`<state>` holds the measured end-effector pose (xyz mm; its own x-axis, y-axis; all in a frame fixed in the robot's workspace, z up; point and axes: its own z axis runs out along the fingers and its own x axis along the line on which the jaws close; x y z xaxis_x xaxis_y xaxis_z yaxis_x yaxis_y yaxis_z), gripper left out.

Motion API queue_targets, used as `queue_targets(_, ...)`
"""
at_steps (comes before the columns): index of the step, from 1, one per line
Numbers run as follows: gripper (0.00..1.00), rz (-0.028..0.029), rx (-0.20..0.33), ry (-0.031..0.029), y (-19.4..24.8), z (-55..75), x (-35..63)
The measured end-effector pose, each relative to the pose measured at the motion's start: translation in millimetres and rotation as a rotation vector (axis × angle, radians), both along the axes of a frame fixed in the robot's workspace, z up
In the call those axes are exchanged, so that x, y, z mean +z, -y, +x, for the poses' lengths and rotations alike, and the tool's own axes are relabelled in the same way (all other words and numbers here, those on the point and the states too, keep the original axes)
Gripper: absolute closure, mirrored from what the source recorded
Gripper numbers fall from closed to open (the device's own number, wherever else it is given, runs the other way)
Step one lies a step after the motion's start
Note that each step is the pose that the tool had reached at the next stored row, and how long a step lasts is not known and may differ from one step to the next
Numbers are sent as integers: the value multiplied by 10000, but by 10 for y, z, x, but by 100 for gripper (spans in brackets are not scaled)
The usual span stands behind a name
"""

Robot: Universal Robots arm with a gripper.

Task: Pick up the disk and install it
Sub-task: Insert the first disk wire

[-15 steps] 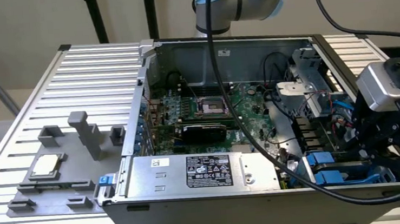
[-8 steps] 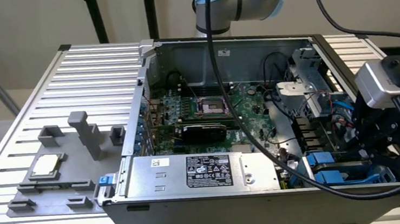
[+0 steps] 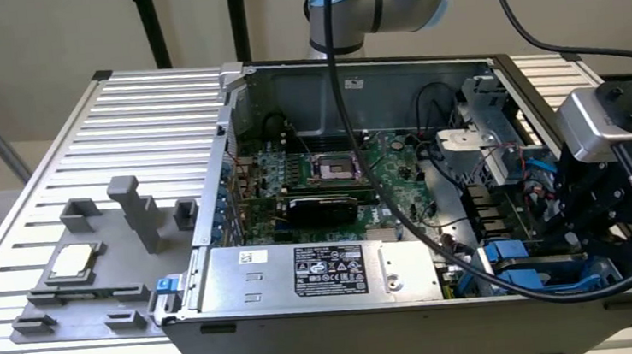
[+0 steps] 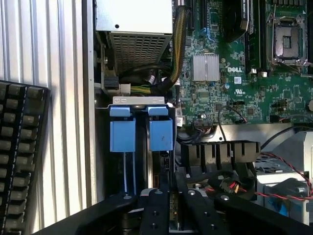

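The disk (image 4: 161, 136) stands edge-on in the computer case (image 3: 342, 333), showing its blue carrier. The gripper (image 4: 171, 198) pinches its near end, fingers narrow. The disk's metal body and label are hidden.

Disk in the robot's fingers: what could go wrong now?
The gripper pinches the disk edge-on beside another blue carrier; a tilt could jam it against that. Red and black wires lie right by the fingers and might snag. The black cable draped over the motherboard could catch too.
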<state>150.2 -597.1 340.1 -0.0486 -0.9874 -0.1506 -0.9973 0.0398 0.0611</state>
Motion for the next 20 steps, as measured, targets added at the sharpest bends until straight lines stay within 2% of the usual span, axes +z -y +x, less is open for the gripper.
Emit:
queue_targets(5,83,-133,-44,-6,-6,12,0)
queue_targets(14,83,-309,-62,-6,-22,13,-3)
queue_targets(20,83,-357,-69,-7,-32,13,-5)
